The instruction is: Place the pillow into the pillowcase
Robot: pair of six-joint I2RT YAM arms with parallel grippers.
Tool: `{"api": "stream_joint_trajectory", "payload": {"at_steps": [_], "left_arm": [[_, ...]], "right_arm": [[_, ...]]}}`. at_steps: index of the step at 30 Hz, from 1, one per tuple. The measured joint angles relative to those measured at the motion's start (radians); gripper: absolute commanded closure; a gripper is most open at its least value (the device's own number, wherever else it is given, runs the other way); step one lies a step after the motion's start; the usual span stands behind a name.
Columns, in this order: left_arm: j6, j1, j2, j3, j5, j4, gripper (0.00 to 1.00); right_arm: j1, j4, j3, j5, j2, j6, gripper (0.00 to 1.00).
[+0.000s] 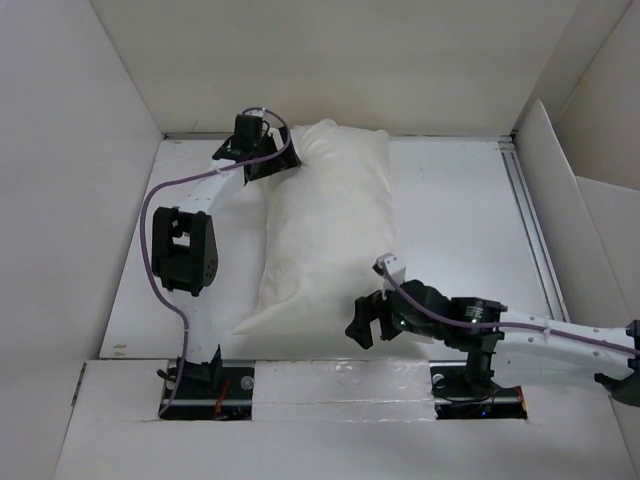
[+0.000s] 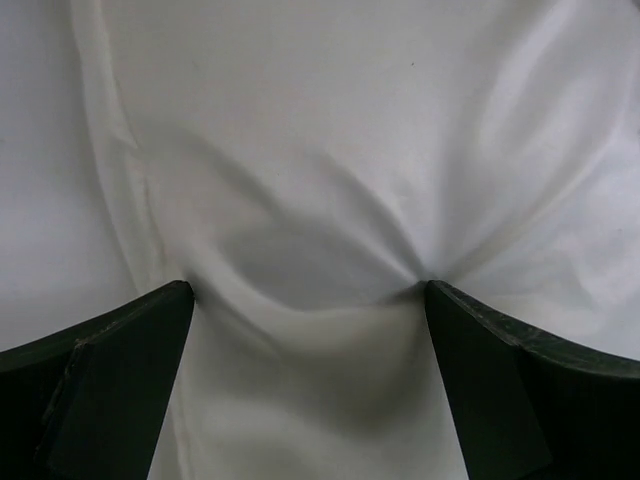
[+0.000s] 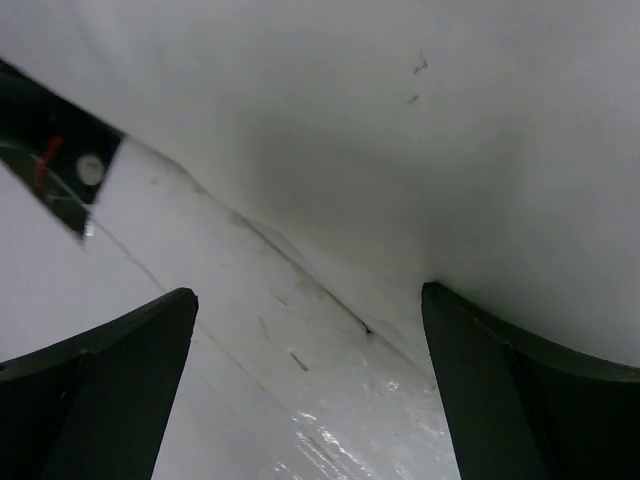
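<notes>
The cream pillowcase (image 1: pixel 325 230) lies plump and full along the middle of the table, from the far wall to the near edge. The pillow does not show apart from it and seems hidden inside. My left gripper (image 1: pixel 275 160) is at the far left corner. In the left wrist view (image 2: pixel 308 290) it is open, with its fingertips pressed into the fabric (image 2: pixel 330 120), which bulges between them. My right gripper (image 1: pixel 362 325) is at the near right corner. In the right wrist view (image 3: pixel 310 295) it is open and empty, and its right finger touches the cover's edge (image 3: pixel 450 150).
White walls close in the table (image 1: pixel 460 220) on the left, far and right sides. A metal rail (image 1: pixel 530 230) runs along the right. The left arm's elbow (image 1: pixel 183 248) hangs left of the pillowcase. A taped white board (image 1: pixel 340 375) spans the near edge, and glossy tape (image 3: pixel 330 440) lies under the right gripper.
</notes>
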Motion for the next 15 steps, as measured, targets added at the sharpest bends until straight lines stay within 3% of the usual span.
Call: {"api": "stream_joint_trajectory", "payload": {"at_steps": [5, 8, 15], "left_arm": [[-0.056, -0.022, -0.009, -0.103, 0.009, 0.087, 0.00], [-0.092, -0.033, -0.090, -0.246, -0.043, 0.170, 0.00], [-0.214, -0.087, -0.495, -0.741, -0.212, 0.333, 0.00]], "right_arm": [[0.000, 0.013, -0.085, -0.003, 0.127, 0.049, 0.00], [-0.043, 0.003, -0.085, 0.015, 0.147, 0.060, 0.00], [-0.462, -0.038, -0.010, -0.006, 0.225, -0.066, 0.00]]}}
